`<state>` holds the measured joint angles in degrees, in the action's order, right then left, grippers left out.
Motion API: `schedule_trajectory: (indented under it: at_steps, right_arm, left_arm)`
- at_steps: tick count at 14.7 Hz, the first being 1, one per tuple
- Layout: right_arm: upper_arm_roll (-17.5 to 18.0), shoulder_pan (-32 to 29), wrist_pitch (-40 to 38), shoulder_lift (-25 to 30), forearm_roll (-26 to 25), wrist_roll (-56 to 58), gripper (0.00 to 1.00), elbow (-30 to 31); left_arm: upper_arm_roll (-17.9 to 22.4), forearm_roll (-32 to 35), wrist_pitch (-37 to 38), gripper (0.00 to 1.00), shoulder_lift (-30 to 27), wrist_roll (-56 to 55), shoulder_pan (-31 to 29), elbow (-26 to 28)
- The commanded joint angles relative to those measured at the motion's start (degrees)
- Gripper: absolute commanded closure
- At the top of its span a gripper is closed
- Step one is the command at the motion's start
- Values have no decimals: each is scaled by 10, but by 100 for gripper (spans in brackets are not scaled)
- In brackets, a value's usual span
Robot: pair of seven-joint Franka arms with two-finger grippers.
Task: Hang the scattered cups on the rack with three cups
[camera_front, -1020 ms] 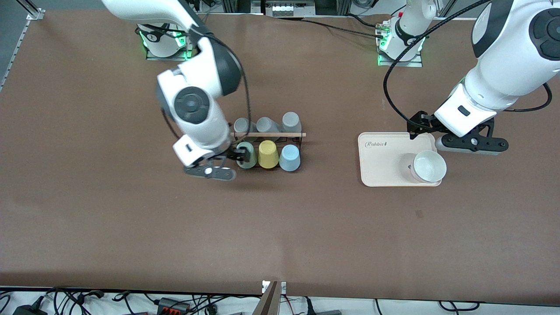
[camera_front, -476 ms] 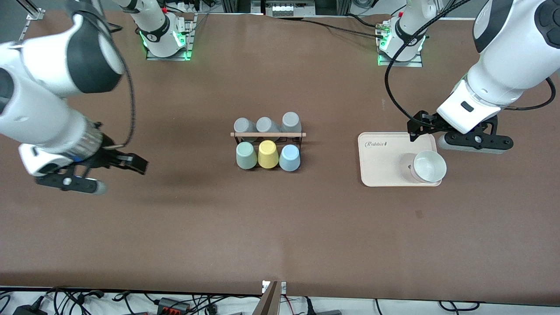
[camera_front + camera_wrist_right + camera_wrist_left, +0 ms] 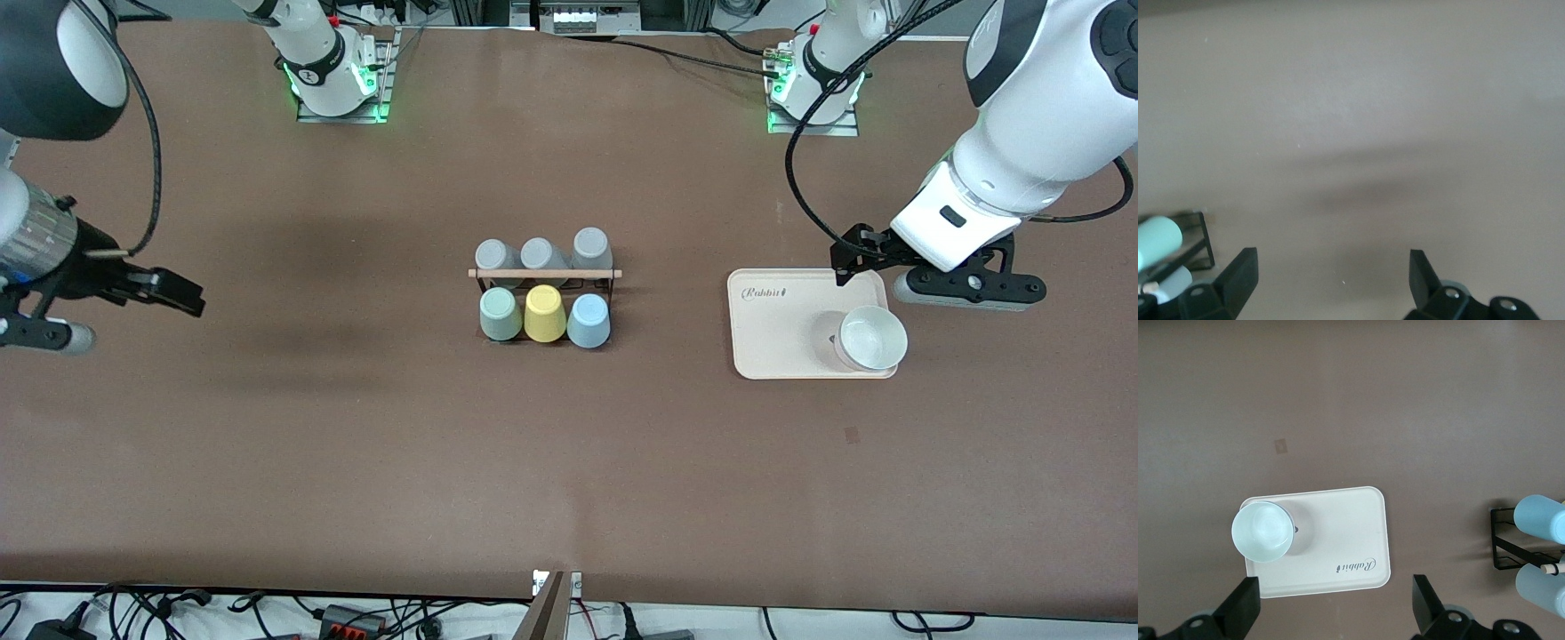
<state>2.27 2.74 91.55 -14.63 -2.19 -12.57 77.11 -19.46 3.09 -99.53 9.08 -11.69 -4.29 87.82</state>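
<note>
Front view, rack: the black wire rack [image 3: 544,286] stood mid-table with its wooden rod [image 3: 544,274] across the top.
Front view, cups: 3 grey tumblers [image 3: 540,253] sat on the row farther from the front camera; the mint-green tumbler [image 3: 500,315], the yellow tumbler [image 3: 544,313] and the light blue tumbler [image 3: 589,320] sat on the nearer row, all bottoms up.
Front view, right gripper: the right gripper [image 3: 169,292] hung over bare table toward the right arm's end, well apart from the rack and empty.
Front view, left gripper: the left gripper [image 3: 855,258] waited over the edge of the cream tray [image 3: 778,324], near the white bowl [image 3: 873,338].
Left wrist view: fingers [image 3: 1241,608] spread wide with nothing between; the tray [image 3: 1338,533], the bowl [image 3: 1263,531] and the rack's end [image 3: 1511,547] showed below.
Right wrist view: fingers [image 3: 1238,275] spread wide, holding nothing, over bare table; a corner of the rack [image 3: 1195,243] and the mint-green tumbler [image 3: 1158,240] showed at the edge.
Judgement: the hanging looked finished.
Risk: any arm swinging low over the rack could clip the rod and tip the light tumblers off; the left gripper dropping could knock the bowl.
</note>
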Motion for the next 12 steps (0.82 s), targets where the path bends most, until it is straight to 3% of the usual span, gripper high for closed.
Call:
schedule_trajectory:
  at_steps: [1, 4, 12]
  right_arm:
    - [10, -13, 61, 113, 3, 13, 0, 151]
    - [10, -13, 105, 173, 3, 14, 0, 240]
    - [11, -13, 73, 160, 4, 32, 0, 215]
  left_arm:
    - [0, -12, 7, 0, -13, 12, -2, 8]
    - [0, -12, 8, 0, -13, 11, -2, 8]
    - [0, -12, 8, 0, -13, 11, -1, 8]
